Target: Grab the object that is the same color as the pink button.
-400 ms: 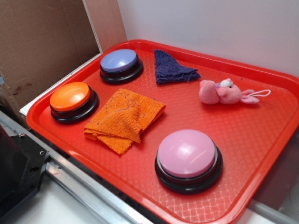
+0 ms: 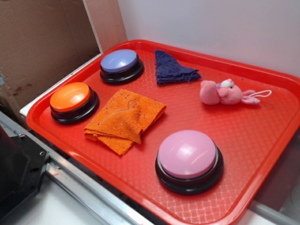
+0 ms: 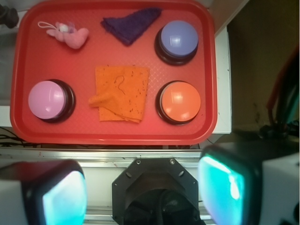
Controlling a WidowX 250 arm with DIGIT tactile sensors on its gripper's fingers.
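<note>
A small pink plush bunny [image 2: 220, 92] [image 3: 69, 33] with a white string loop lies at the far right of the red tray [image 2: 262, 154] in the exterior view, and top left in the wrist view. The pink button [image 2: 187, 157] [image 3: 48, 99], a pale-pink dome on a black base, stands near the tray's front. My gripper [image 3: 143, 190] hangs high above the near side of the tray, off its edge, open, with nothing between its teal pads [image 3: 224, 185]. It does not appear in the exterior view.
On the tray [image 3: 208, 70] also stand a lavender-blue button [image 2: 121, 64] [image 3: 177, 40] and an orange button [image 2: 72, 101] [image 3: 179, 101]. A folded orange cloth [image 2: 124, 119] [image 3: 119, 93] lies mid-tray and a purple cloth [image 2: 171, 68] [image 3: 131, 22] at the back. A metal rail [image 2: 70, 180] and black robot base [image 3: 157, 194] border the tray.
</note>
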